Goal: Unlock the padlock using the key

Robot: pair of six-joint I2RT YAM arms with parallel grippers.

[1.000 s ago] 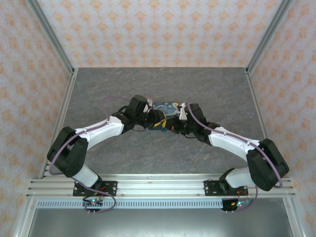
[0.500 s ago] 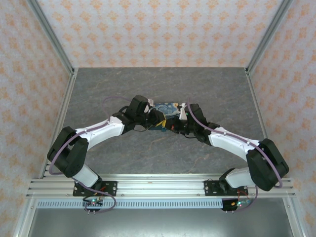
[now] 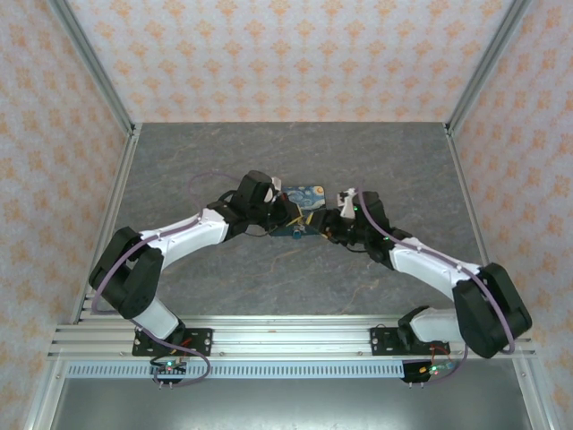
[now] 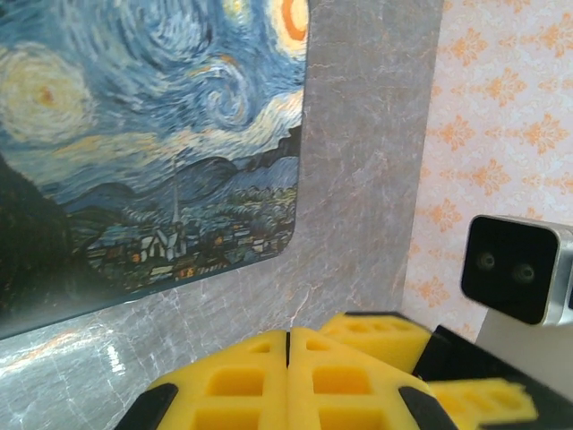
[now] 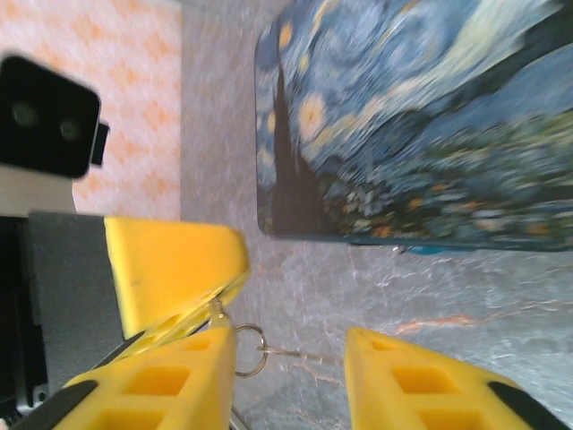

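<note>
The 2 arms bow inward, wrists meeting mid-frame. The left gripper is pinched tight on the key, its ring dangling. The right gripper stands parted, holding nothing. The padlock sits at the starry box's near edge.

Top camera high behind the arm bases, looking down on the whole table, wrist cameras low behind left gripper and right gripper, close on the starry-print box, shared by all views
</note>
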